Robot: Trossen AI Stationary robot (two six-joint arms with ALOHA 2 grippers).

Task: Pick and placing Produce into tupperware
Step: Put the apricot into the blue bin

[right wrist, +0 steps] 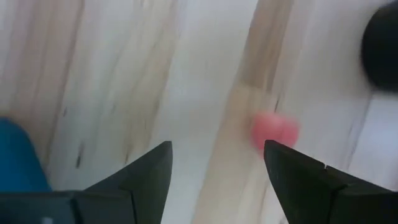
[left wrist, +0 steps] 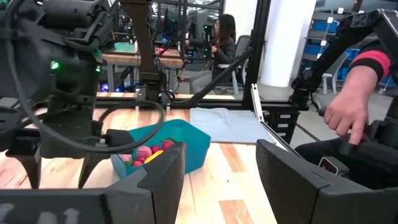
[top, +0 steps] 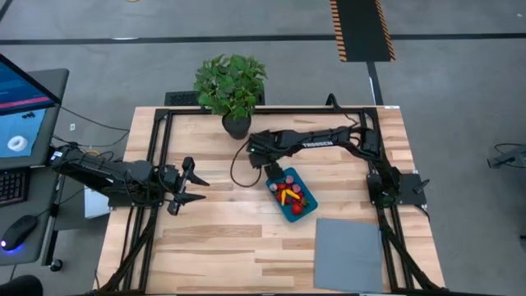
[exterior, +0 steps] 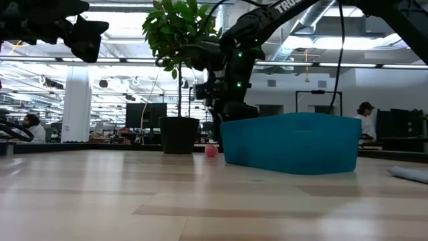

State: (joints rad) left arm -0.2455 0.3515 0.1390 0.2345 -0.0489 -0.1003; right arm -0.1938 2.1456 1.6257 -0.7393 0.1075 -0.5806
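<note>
Right gripper (top: 269,167) hangs at centre frame in the high view, just up-left of the teal tub, fingers pointed down at the table. In its own wrist view the two dark fingers (right wrist: 146,174) stand spread wide with bare wood between them; released, nothing held and nothing touched. A single pink produce piece (right wrist: 274,132) lies on the wood ahead of the fingers and off toward the right-hand finger rather than centred in the gap. The low view confirms it: the pink piece (exterior: 211,150) rests on the table just left of the tupperware (exterior: 290,142), near but apart from the tub wall, below the gripper. Judgement: the coming move turns on this offset; the gripper needs a small sideways shift to centre the piece before descending and closing. The piece looks roundish, so no long axis matters for finger alignment. The tupperware (top: 274,178) sits at centre-right of the high view, long axis running upper-left to lower-right, already holding several red and yellow pieces (top: 292,194). The right arm is plainly the nearer. Left gripper (top: 189,185) waits at mid-left of the high view, well apart from the tub, fingers open and empty. The potted plant (top: 232,86) stands just above the work area; risk of cable or arm brushing it appears real.
</note>
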